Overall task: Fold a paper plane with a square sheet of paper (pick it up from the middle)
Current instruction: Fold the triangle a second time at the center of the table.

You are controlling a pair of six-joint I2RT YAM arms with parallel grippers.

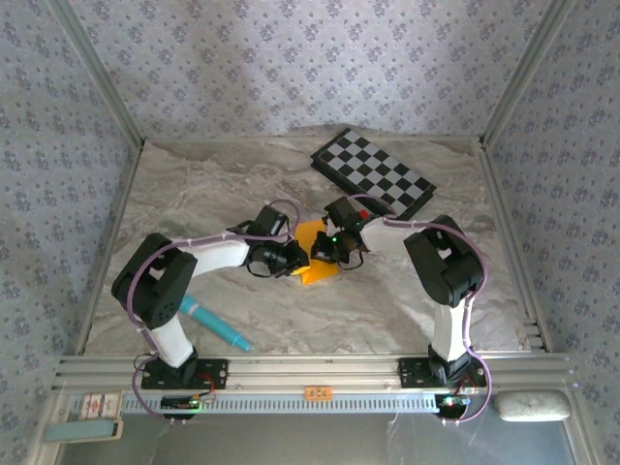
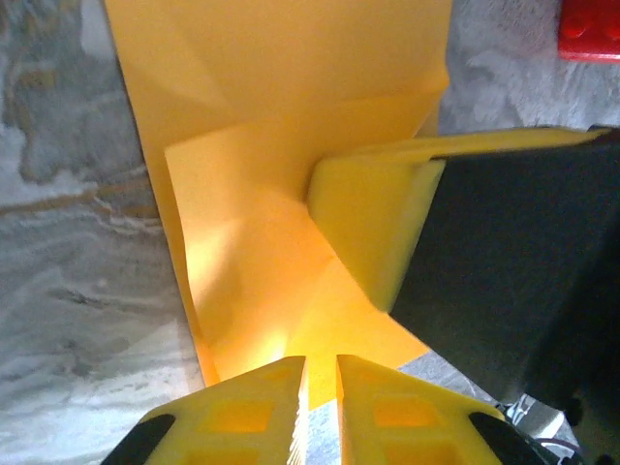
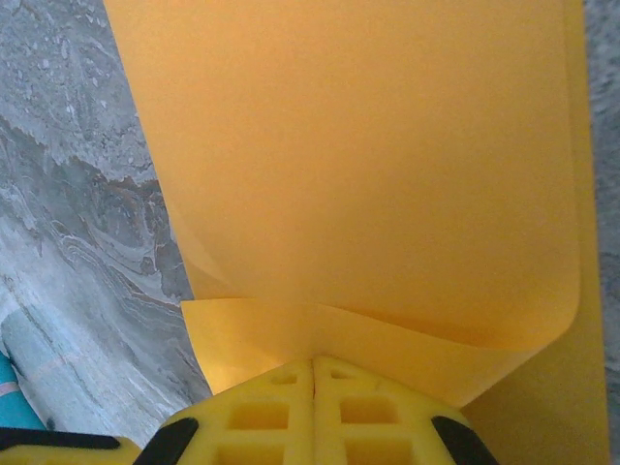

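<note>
The paper (image 1: 318, 272) lay near the middle of the table (image 1: 194, 194), and the two arms met over it from both sides. The right gripper (image 3: 312, 383) was closed on the middle of the paper. Its two fingers were pressed together with no gap, and the sheet rose from them in a soft curl that bent over a lower layer. In the left wrist view, one right finger (image 2: 373, 228) sat on the paper where several creases ran together.

The left gripper (image 2: 322, 387) was at the edge of the paper. Its fingers stood a little apart, with a narrow slit between them, and the edge of the paper reached just to that slit. I could not tell if the paper went between them.

A red block (image 2: 589, 29) lay on the table just beyond the paper, close to the right gripper. Behind it, well apart from the paper, a checkerboard (image 1: 373, 176) lay flat near the back wall. A teal pen (image 1: 215, 325) lay on the near left part of the table, beside the left arm.

A small orange tag (image 1: 317, 392) sat on the front rail between the two bases; its writing was too small to read.
</note>
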